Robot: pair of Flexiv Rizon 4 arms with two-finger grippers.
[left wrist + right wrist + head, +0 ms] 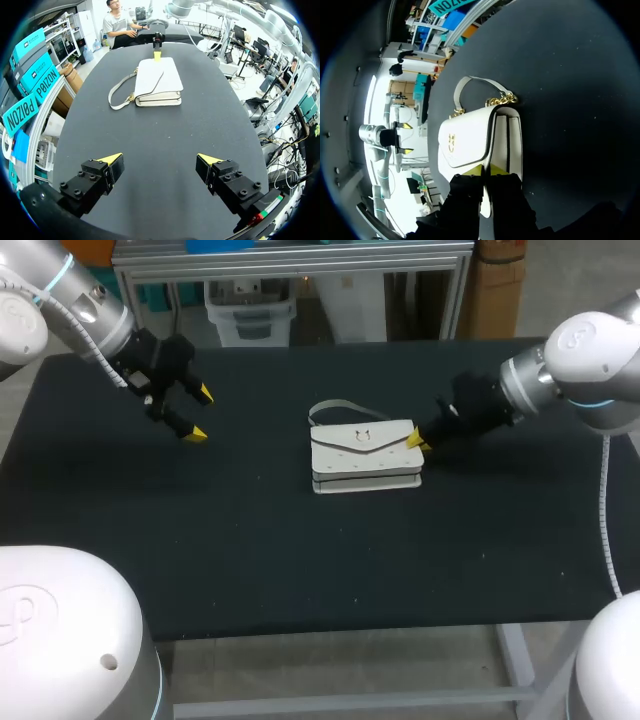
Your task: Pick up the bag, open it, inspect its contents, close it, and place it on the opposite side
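White handbag (362, 455) flat at frame center on black tabletop (250, 540) — right gripper (416, 440) pinched onto its right edge; left gripper (200, 413) upper left, fingers spread apart.

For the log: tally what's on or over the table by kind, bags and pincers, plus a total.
White bag: 1
Pincers: 2 (left pincer, right pincer)
Total: 3
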